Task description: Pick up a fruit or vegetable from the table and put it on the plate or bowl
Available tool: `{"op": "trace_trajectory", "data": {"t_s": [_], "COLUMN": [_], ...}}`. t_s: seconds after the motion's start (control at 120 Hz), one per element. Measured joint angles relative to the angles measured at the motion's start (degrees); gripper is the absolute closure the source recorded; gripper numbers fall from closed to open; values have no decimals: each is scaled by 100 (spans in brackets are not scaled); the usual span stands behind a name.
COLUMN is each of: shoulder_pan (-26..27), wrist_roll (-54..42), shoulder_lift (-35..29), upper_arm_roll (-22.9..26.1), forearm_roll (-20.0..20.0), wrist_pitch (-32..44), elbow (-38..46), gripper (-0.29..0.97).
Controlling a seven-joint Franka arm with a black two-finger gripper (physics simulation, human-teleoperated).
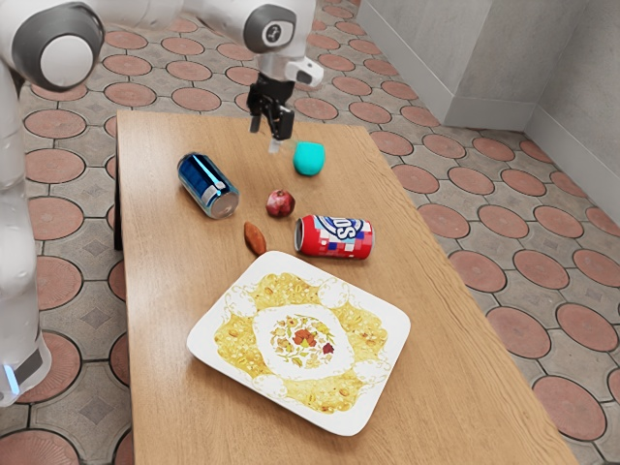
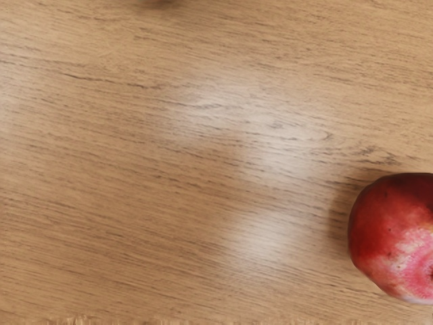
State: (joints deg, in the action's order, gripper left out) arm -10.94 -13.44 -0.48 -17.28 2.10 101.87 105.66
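My gripper point(image 1: 272, 131) hangs above the wooden table point(image 1: 174, 320), fingers pointing down. They stand apart with nothing between them, so I am holding nothing. In the exterior view I am over the far part of the tabletop, between a blue can point(image 1: 207, 184) lying on its side toward that view's left and a teal rounded object point(image 1: 309, 157) toward its right.

The red fruit point(image 1: 281, 202) sits on the table nearer the camera than my hand and apart from it. It lies roughly between the blue can and a red soda can point(image 1: 334, 236), which is also on its side. In the wrist view the same red fruit point(image 2: 396, 237) shows mottled red-and-pink skin and rests on bare wood grain point(image 2: 169, 169), off to one side of my hand rather than under it.

A small orange-brown oblong vegetable point(image 1: 255, 237) lies just beside the far edge of the plate point(image 1: 218, 334), near the red soda can but not touching it. The plate is a rounded rectangle, white with a yellow floral pattern, at the near part of the table. Nothing lies on it. Round-patterned tiles point(image 1: 465, 262) cover the floor around the table.
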Motion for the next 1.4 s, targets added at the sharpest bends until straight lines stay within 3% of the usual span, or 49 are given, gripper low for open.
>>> {"op": "trace_trajectory", "data": {"t_s": [0.15,0.225,0.383,0.458,0.625,1.025,1.4], "shoulder_pan": [-99,-193,1188,1481,1110,1069,914], "wrist_roll": [-13,-19,-29,-36,-53,-76,-80], "shoulder_lift": [-142,-165,-404,-402,-350,-267,275], "upper_arm_roll": [42,518,652,459,261,252,251], "forearm_roll": [1,5,-2,-18,-47,-60,-35], "wrist_pitch": [-36,-53,-83,-66,-9,178,474], "elbow": [14,28,209,252,330,555,453], "gripper": [0,0,0,0,0,0,0]}}
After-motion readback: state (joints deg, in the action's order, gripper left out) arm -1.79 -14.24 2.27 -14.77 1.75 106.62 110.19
